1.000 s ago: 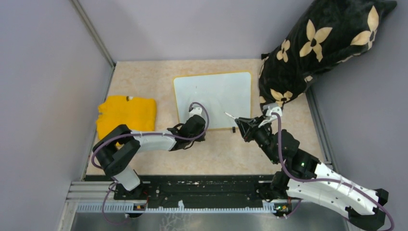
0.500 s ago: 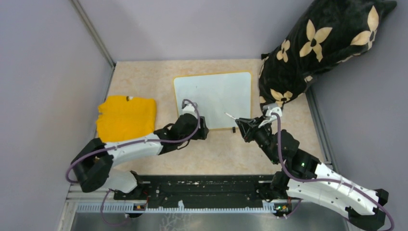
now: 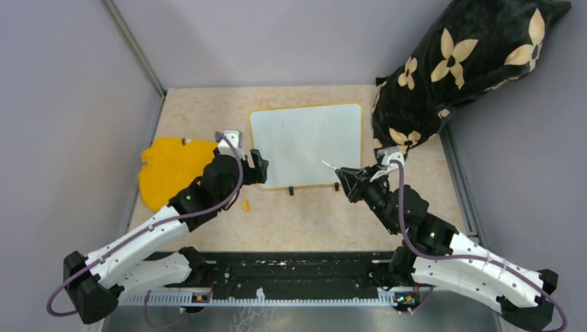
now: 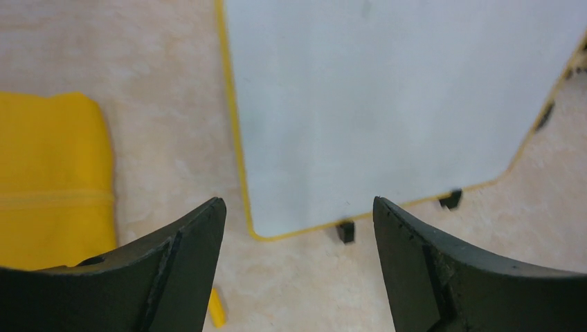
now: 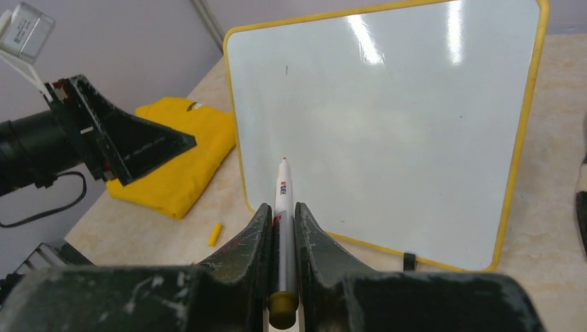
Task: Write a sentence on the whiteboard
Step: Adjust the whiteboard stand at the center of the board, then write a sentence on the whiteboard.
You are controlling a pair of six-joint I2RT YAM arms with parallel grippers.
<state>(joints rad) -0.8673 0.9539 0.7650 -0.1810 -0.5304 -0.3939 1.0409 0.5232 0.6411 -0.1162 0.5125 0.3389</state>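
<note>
The left arm has swung away from the board's near edge and now is stretched out long and raised. Its left hand (image 3: 257, 166) hovers at the near left corner of the whiteboard (image 3: 308, 142), fingers spread wide with nothing between them. That move uncovers the left one of the board's two small black feet and a small yellow cap (image 3: 245, 205) lying loose on the worktop (image 3: 311, 214).

The whiteboard lies flat in the middle of the worktop, between the yellow cloth (image 3: 173, 169) on the left and the flowered cushion (image 3: 464, 66) on the right. Apart from one tiny dark speck, its face looks blank to me, so I'd say the writing is not yet begun and this is the set-up.

The right hand (image 5: 282, 206) is pinching a white marker (image 5: 284, 181) snugly. The marker's tip points forward over the near part of the board, and it does not touch. The right arm reaches in high from the near right, forearm angled toward the board's near right corner.

Next, I reckon, the tip must go down on the white and keep light, even pressure. The board could slide on its feet, so the open left hand looks well placed to steady that corner.
</note>
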